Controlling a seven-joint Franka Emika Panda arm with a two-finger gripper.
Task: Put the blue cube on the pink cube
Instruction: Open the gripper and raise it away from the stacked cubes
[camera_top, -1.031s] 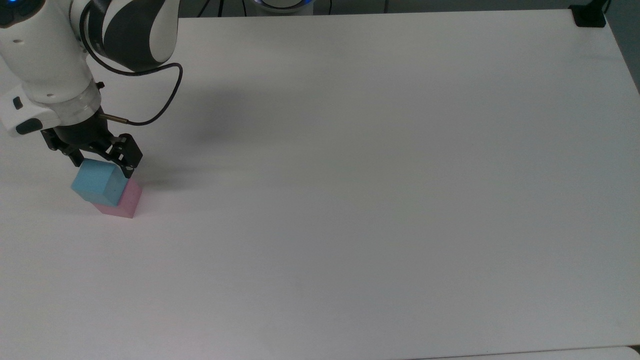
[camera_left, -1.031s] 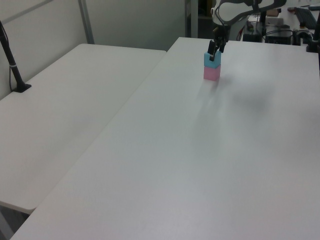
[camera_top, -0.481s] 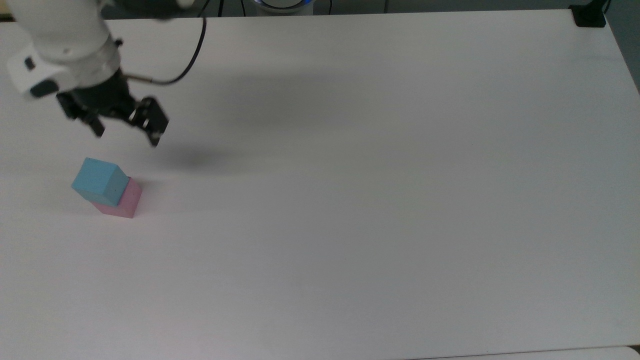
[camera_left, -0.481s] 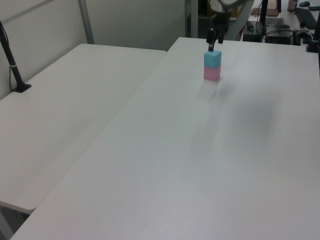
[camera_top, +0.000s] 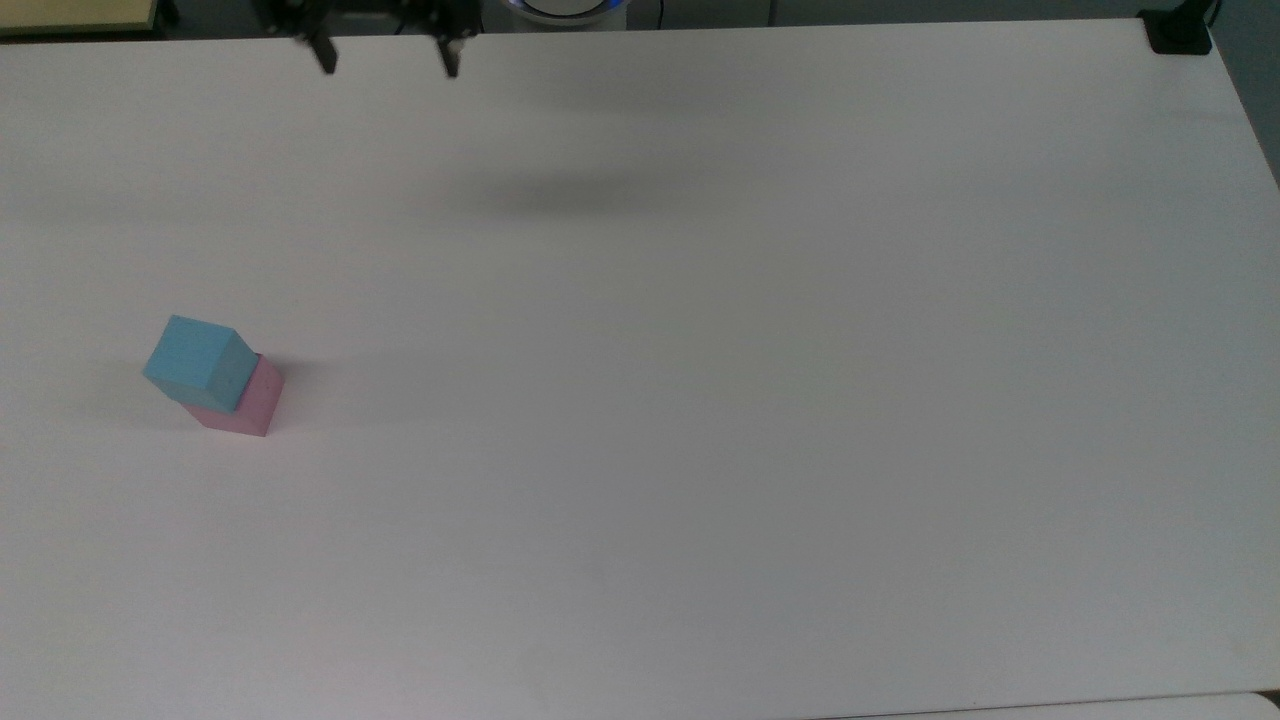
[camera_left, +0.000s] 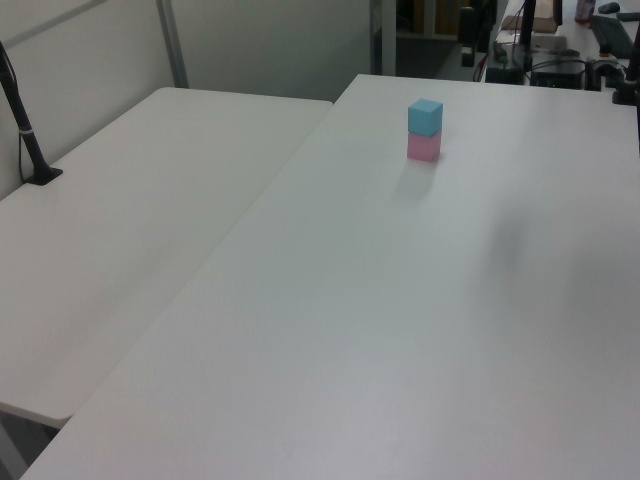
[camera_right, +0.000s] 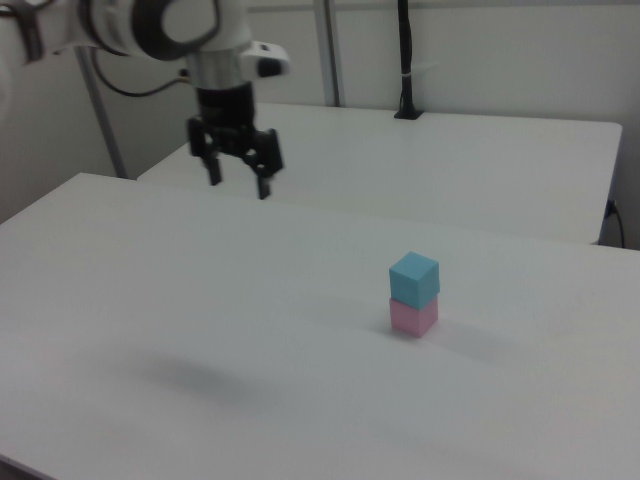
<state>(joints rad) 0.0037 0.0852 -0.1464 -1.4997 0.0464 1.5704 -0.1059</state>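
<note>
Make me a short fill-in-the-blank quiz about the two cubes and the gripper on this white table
1. The blue cube rests on top of the ____ cube.
2. The gripper hangs in the air with its fingers ____.
3. In the right view, the gripper is to the ____ of the stack.
4. The pink cube sits directly on the white ____.

Missing words: pink; open; left; table

A plain white surface (camera_top: 700, 400) is carrying the pink cube (camera_top: 252, 402), which is resting directly on it toward nine o'clock in the top view. The blue cube (camera_top: 198, 360) is sitting on that pink cube, slightly turned.
</note>
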